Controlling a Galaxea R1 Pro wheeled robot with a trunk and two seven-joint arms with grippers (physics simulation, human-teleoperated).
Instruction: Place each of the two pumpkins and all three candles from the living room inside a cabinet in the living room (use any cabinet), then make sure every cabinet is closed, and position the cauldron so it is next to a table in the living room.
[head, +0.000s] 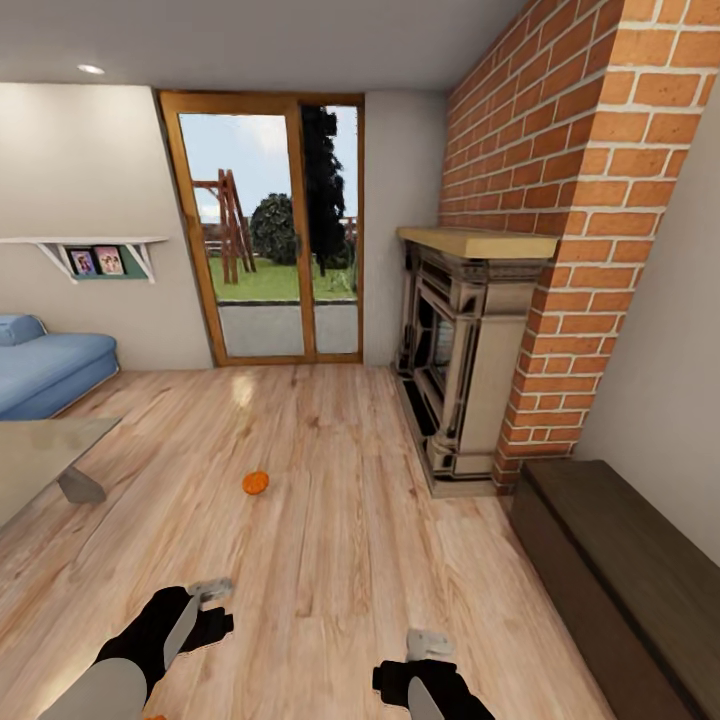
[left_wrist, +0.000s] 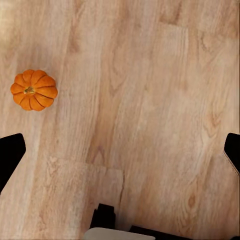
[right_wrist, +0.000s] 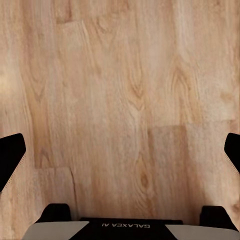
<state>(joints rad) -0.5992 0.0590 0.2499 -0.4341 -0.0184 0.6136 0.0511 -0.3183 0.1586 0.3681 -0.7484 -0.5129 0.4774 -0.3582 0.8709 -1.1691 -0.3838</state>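
One pumpkin (head: 255, 483) sits alone on the bare wooden floor (head: 330, 560), well ahead of both arms and a little left of centre, its stem up. The left wrist camera also catches a pumpkin (left_wrist: 34, 90) lying apart from the fingers. The left gripper (head: 205, 600) and right gripper (head: 425, 655) hang low over the planks, each spread wide and holding nothing, probably kept ready for a pick-up. At the near right runs the dark cabinet (head: 620, 570), fronts shut, beside the fireplace (head: 455, 370). The beige table (head: 40, 450) juts in at the left, in front of a blue sofa (head: 45, 365). The robot appears to be approaching the pumpkin, so storing has barely begun.
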